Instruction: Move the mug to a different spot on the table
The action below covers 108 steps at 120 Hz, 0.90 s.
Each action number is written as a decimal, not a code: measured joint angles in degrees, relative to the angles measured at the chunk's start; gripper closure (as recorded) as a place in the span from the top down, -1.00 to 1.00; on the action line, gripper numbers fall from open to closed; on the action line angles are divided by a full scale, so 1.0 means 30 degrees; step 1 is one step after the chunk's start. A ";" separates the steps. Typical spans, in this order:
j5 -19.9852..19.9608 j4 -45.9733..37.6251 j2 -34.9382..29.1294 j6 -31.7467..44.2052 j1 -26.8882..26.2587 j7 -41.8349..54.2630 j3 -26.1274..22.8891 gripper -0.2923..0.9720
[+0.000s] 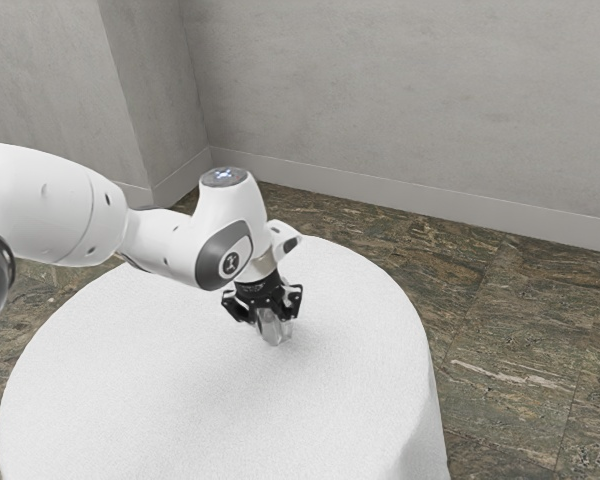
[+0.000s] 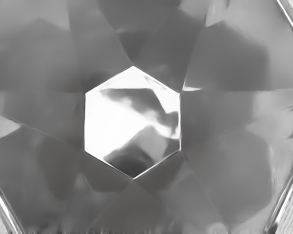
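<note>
One mug (image 1: 271, 330): small, shiny metal, faceted, upright. It sits near the middle of the round white tabletop (image 1: 120, 410), slightly toward the far edge. It's on the surface or barely off it. I see no clear gap underneath, so I can't say which.

The wrist view looks straight down into the mug (image 2: 132, 122). It shows a hexagonal floor with angled walls all round, so the camera is directly above and very close.

Fingers (image 1: 270, 316): down at the mug's top. I cannot tell whether they are closed on the wall or just straddling it. The contact is lost in black housing and metal glare, so no call on grip.

Step, my read: grasp stage. The mug is not lifted clear, so the move itself is not yet done.

Next move needs:
- a confirmed firm pinch
- a straight lift, enough to clear the tabletop
- a traverse to bare surface; there is plenty toward the exterior view's left and near side
- an upright set-down, then release

Risks, as I judge them:
- smooth faceted metal may slip or twist in a pinch
- a small mug tips if dragged rather than lifted

The arm (image 1: 170, 245) comes in low from the exterior view's left. Pick a drop spot it doesn't sweep over.
</note>
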 joint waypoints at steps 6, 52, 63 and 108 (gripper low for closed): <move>0.0022 -0.0049 -0.0038 -0.0059 0.0000 -0.0062 0.0017 -0.20; 0.0191 -0.0330 -0.0099 -0.0092 -0.0103 -0.0579 0.0046 -0.33; 0.0280 -0.0428 -0.0042 0.0338 -0.0190 -0.0695 0.0074 -0.35; 0.0417 -0.2022 -0.1006 0.2156 -0.5324 -0.0962 0.4939 -0.42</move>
